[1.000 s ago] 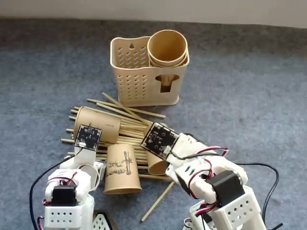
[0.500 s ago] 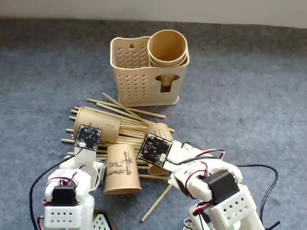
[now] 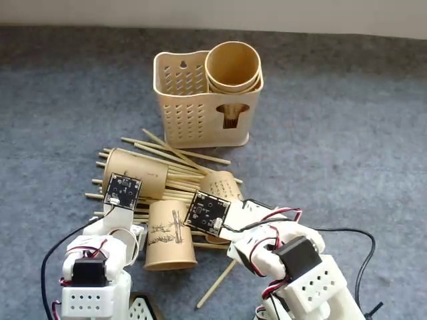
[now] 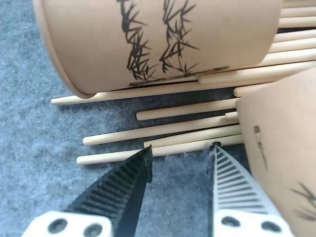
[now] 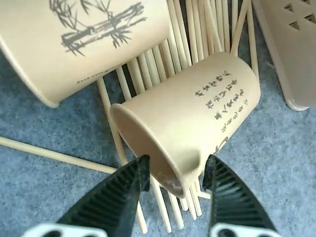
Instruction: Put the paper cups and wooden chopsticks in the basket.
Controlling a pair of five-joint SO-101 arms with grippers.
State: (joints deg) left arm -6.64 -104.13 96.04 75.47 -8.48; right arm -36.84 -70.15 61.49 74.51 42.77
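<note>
Seen between the wide-spread tips of the right gripper (image 5: pixel 175 165): mouth rim of a fallen paper cup (image 5: pixel 197 113), lying across chopsticks (image 5: pixel 195 24).

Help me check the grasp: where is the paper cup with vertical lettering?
In the right wrist view the lettered paper cup lies on its side on the wooden chopsticks, its rim between the open right tool's tips, beside the bamboo-print cup.
</note>
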